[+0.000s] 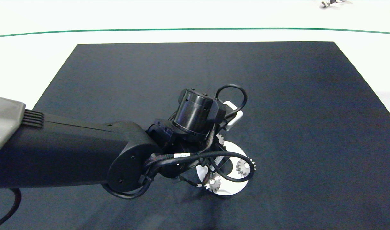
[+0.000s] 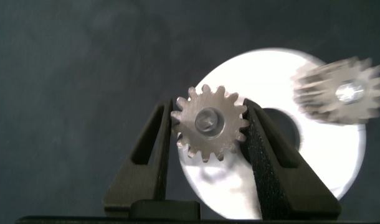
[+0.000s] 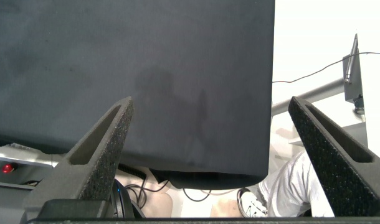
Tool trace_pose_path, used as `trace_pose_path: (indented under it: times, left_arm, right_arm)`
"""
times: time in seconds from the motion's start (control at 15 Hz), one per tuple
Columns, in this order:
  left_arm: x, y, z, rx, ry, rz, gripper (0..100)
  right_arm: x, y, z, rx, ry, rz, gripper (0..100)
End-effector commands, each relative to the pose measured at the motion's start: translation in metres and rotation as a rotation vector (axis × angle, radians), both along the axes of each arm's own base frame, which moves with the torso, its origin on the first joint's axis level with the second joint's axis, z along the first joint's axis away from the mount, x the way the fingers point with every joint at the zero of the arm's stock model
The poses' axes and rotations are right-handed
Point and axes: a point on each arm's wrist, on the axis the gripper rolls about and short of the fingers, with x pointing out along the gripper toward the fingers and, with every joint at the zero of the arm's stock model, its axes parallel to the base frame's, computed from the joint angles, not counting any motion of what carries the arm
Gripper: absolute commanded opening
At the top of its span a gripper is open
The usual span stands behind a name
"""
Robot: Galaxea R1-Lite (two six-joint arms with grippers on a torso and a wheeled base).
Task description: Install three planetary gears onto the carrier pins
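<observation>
Gears sit on the white disc point(image 1: 230, 190) near the middle of the black mat point(image 1: 278, 95), toward its near edge: in the head view one gear point(image 1: 245, 166) sits at the disc's right edge, a second gear point(image 1: 213, 183) at its near edge, and a third gear point(image 1: 219, 138) peeks out at the far side under the wrist. In the left wrist view that third gear point(image 2: 209, 122) lies flat between the left gripper point(image 2: 209, 134), its two dark fingers pressed against the teeth on either side, directly over the disc point(image 2: 327, 162); another gear point(image 2: 341, 91) shows blurred beside the central hole point(image 2: 283, 127). Whether this gear is seated on a pin cannot be told. The right gripper point(image 3: 212, 118) hangs off the mat's edge, fingers wide apart, holding nothing, with a person's shoe point(image 3: 255, 202) on the floor below.
</observation>
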Motion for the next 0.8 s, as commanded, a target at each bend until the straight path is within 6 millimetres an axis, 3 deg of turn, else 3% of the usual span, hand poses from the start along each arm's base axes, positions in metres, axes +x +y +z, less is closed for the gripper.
trace_pose_path:
  times: [0.07, 0.33, 0.4, 0.8]
  left_arm:
    - [0.0018, 0.0016, -0.0014, 0.004, 0.002, 0.007, 13]
    - [0.0022, 0.0021, -0.0018, 0.005, 0.003, 0.008, 13]
    - [0.0019, 0.0024, -0.0014, 0.005, 0.003, 0.008, 100]
    - [0.0013, 0.0022, -0.0008, 0.004, 0.002, 0.007, 100]
  right_arm:
    - [0.0003, 0.0000, -0.0005, -0.005, 0.007, -0.002, 100]
    - [0.0003, 0.0000, -0.0005, -0.005, 0.007, -0.002, 100]
    - [0.0002, 0.0002, -0.0005, -0.005, 0.007, -0.004, 100]
    - [0.0004, -0.0001, -0.0005, -0.005, 0.007, 0.000, 100]
